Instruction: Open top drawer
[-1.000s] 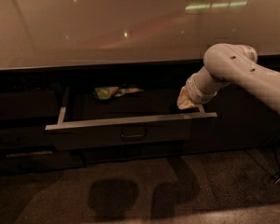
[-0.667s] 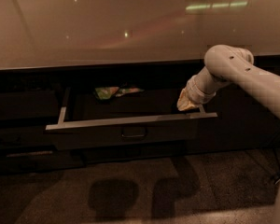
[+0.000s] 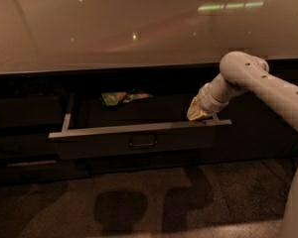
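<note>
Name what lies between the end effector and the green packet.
Camera view: bare floor of the top drawer. End effector at its right front, green packet at back left.

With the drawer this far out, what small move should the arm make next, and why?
Probably pull the top drawer further out. The drawer stands partly out, a green packet inside exposed, and the gripper sits just behind the rim's right end, so opening looks unfinished.

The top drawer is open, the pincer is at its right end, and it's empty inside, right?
Not empty. The camera view shows a crumpled green packet at the back of the open top drawer; the pincer is at its right end.
</note>
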Controlling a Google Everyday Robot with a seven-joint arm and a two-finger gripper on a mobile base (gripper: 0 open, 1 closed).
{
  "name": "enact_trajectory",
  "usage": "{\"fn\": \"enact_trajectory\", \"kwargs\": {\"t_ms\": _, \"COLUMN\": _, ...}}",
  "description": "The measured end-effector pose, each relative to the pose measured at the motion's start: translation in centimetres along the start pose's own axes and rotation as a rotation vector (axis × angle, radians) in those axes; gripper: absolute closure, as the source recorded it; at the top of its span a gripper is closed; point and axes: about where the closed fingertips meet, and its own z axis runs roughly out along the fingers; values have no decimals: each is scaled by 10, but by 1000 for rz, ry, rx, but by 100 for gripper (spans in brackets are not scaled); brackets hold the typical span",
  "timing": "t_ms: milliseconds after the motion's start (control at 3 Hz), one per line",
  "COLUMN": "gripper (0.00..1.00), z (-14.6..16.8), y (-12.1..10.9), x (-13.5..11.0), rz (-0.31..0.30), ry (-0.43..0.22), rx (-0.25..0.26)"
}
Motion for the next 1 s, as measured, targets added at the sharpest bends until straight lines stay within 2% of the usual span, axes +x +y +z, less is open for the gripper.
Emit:
{"fn": "enact_trajectory", "kwargs": {"t_ms": 333, "gripper": 81, "z": 3, "y": 4, "x": -1, "rz": 4, "ry": 1, "rx": -15}}
{"fn": "enact_trajectory", "kwargs": {"t_ms": 667, "gripper": 58, "z": 4, "y": 25, "x": -10, "rz": -2, "ry": -17, "rx": -13}}
{"fn": "enact_trajectory", "kwargs": {"t_ms": 1000, "gripper": 35, "z": 4, "y": 25, "x": -9, "rz": -2, "ry": -17, "rx": -13}}
